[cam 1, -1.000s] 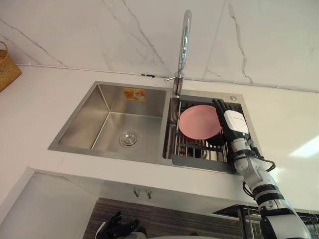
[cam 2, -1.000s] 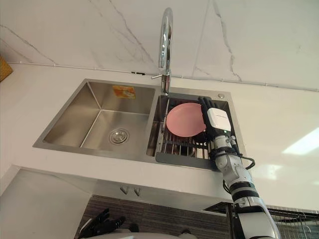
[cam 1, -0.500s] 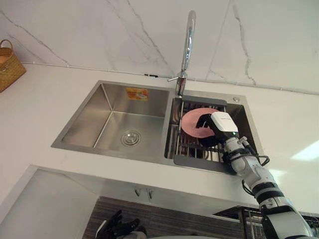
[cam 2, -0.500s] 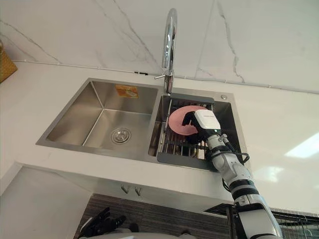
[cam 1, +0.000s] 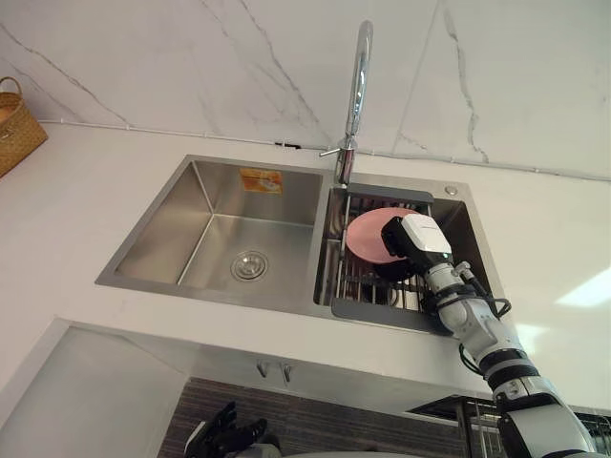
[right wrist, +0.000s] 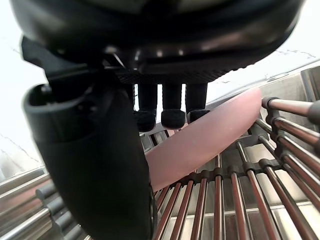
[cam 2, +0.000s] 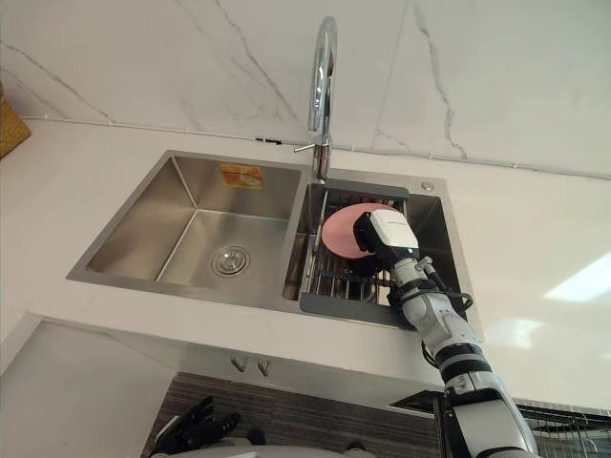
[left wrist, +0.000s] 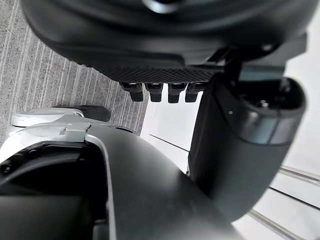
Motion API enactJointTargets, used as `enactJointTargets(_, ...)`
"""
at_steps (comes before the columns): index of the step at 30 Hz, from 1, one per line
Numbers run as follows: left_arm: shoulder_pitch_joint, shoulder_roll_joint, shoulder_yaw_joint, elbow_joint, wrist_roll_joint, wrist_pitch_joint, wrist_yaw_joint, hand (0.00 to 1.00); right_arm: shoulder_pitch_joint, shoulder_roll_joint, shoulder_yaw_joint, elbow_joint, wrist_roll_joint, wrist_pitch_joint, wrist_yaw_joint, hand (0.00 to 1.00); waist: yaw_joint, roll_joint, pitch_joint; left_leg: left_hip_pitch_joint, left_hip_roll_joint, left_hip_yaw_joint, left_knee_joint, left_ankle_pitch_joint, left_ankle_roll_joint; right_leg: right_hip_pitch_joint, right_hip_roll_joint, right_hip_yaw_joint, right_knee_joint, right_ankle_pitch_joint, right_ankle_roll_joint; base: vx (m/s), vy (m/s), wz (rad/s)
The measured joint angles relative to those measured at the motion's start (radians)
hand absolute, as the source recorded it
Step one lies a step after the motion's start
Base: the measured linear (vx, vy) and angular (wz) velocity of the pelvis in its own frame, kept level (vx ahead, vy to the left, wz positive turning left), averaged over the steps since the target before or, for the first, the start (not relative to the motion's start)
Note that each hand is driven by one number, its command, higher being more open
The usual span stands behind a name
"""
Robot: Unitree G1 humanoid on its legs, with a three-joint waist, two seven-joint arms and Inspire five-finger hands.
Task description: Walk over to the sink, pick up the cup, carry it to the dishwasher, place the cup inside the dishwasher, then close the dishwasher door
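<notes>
A round pink plate (cam 1: 363,234) leans in the wire dish rack (cam 1: 368,286) in the sink's right basin; I see no cup. My right hand (cam 1: 415,243) reaches down into that basin at the plate's right rim. In the right wrist view its fingertips (right wrist: 172,119) are curled down onto the plate (right wrist: 210,140) and the thumb (right wrist: 95,150) crosses in front of the rim, so the hand is shut on the plate. My left hand (cam 1: 229,439) hangs low over the floor in front of the counter, fingers straight and empty.
The left basin (cam 1: 220,243) has a drain and nothing in it. A tall chrome tap (cam 1: 355,86) rises behind the divider. White counter surrounds the sink, with a wicker basket (cam 1: 19,124) at far left. A wire rack (cam 2: 558,415) shows low at right.
My right hand's fingers were straight beside the plate's right edge; they have curled shut onto the rim, and the hand has shifted a little left. The left hand has not moved.
</notes>
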Motion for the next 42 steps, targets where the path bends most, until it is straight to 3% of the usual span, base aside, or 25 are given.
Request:
enactJointTargets(7, 0.000, -0.001, 0.001, 0.000, -0.008, 0.000, -0.006, 1.00, 0.000, 0.007, 0.000, -0.036, 0.010, -0.007, 0.000, 0.00, 0.000, 0.000, 0.000, 0.008, 0.006, 0.054, 0.000, -0.007, -0.007, -0.011, 0.009, 0.048, -0.015, 0.014, -0.003, -0.02, 0.001, -0.19)
enactJointTargets(10, 0.006, 0.000, 0.006, 0.000, -0.008, 0.000, -0.015, 1.00, 0.005, 0.007, -0.002, -0.077, 0.011, -0.007, 0.000, 0.00, -0.015, 0.000, 0.000, 0.013, 0.010, 0.069, 0.000, -0.010, -0.008, -0.013, 0.010, 0.064, -0.020, 0.019, -0.003, -0.01, -0.007, -0.17)
enactJointTargets(25, 0.014, -0.004, 0.013, 0.000, -0.009, -0.005, -0.027, 1.00, 0.083, 0.007, -0.054, -0.376, 0.032, -0.029, 0.011, 0.00, -0.028, 0.000, 0.000, 0.034, 0.026, 0.145, 0.005, -0.026, -0.014, -0.031, 0.032, 0.136, -0.028, 0.031, -0.010, -0.02, -0.014, -0.15)
enactJointTargets(42, 0.015, -0.010, 0.014, 0.010, -0.009, -0.020, -0.026, 1.00, 0.111, 0.006, -0.072, -0.413, 0.056, -0.065, 0.055, 0.00, -0.027, 0.000, -0.002, 0.041, 0.032, 0.150, 0.005, -0.026, -0.015, -0.029, 0.038, 0.139, -0.029, 0.034, -0.013, -0.02, -0.012, -0.01)
